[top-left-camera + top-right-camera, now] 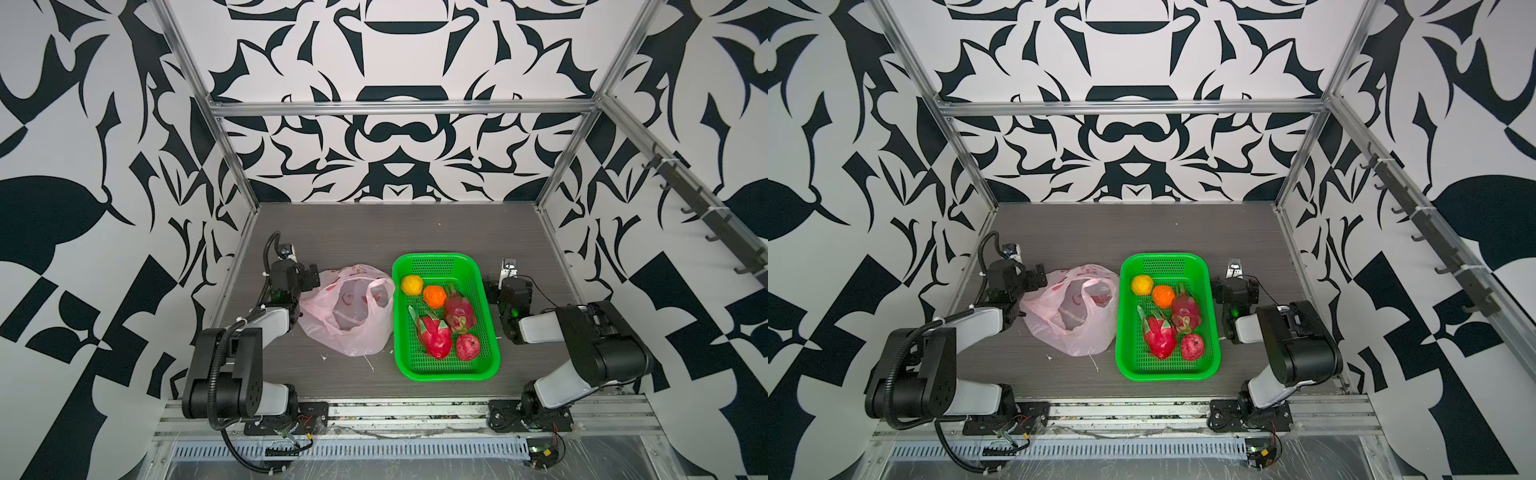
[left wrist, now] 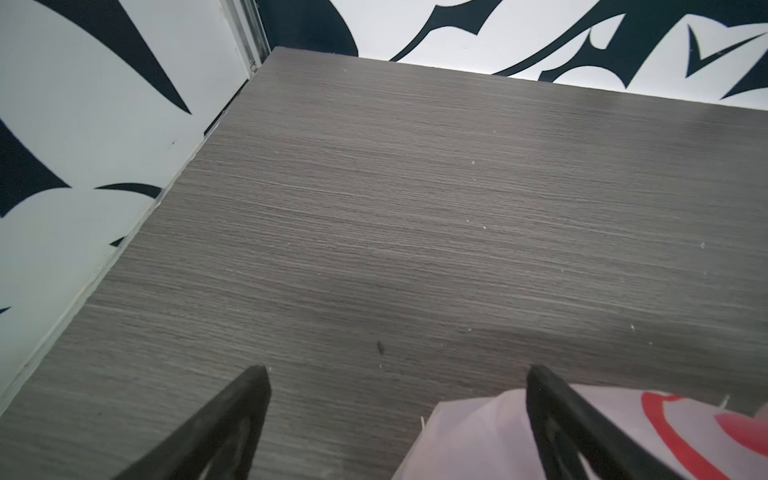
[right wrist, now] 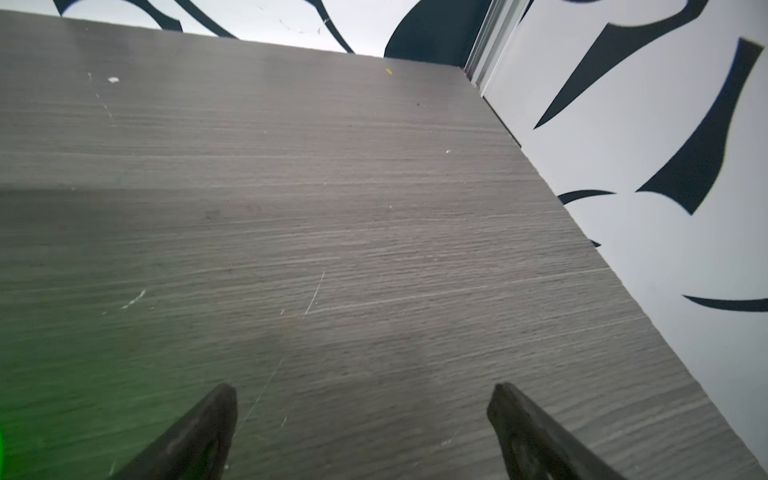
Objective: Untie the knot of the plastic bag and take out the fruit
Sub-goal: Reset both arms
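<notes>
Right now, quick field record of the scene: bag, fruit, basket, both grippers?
bag: pink plastic bag on the table, mouth open, no knot visible, no fruit seen inside
fruit: five pieces, all in the basket: yellow fruit, orange fruit, red fruit, two dragon fruits
basket: green basket, close beside the bag
left gripper: open, empty, at the bag's edge
right gripper: open, empty, over bare table beside the basket
</notes>
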Controlling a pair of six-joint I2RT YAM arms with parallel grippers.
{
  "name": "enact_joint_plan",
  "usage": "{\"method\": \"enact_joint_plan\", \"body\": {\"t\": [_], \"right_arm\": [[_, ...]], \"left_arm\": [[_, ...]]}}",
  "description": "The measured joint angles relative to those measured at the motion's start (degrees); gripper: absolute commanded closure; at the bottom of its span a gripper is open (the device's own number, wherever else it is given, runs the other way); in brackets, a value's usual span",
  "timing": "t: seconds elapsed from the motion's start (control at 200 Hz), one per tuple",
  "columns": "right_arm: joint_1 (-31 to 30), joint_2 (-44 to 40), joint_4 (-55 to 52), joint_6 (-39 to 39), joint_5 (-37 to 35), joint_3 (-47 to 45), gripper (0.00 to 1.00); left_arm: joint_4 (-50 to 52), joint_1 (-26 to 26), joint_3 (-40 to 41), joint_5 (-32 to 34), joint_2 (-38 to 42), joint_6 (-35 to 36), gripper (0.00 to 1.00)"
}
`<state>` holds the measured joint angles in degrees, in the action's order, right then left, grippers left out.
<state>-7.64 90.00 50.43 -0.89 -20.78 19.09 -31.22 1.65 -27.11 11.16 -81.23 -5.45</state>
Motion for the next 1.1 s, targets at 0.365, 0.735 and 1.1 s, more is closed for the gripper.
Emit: {"method": "enact_joint_plan", "body": {"t": [0.365, 0.735, 1.1], "right_arm": [[0.0, 0.0, 1.68, 0.02, -0.04, 0.0, 0.01], [0.0, 0.0, 1.73, 0.02, -0.04, 0.0, 0.01], [0.17, 0.0, 1.7, -0.15, 0.42, 0.02, 0.01]], "left_arm": [[-18.08, 0.02, 7.23, -3.1, -7.87, 2.47, 0.01], [-21.7, 0.04, 7.23, -3.72, -7.96, 2.54, 0.01], [-21.7, 0.02, 7.23, -3.72, -7.96, 2.54, 0.01]]}}
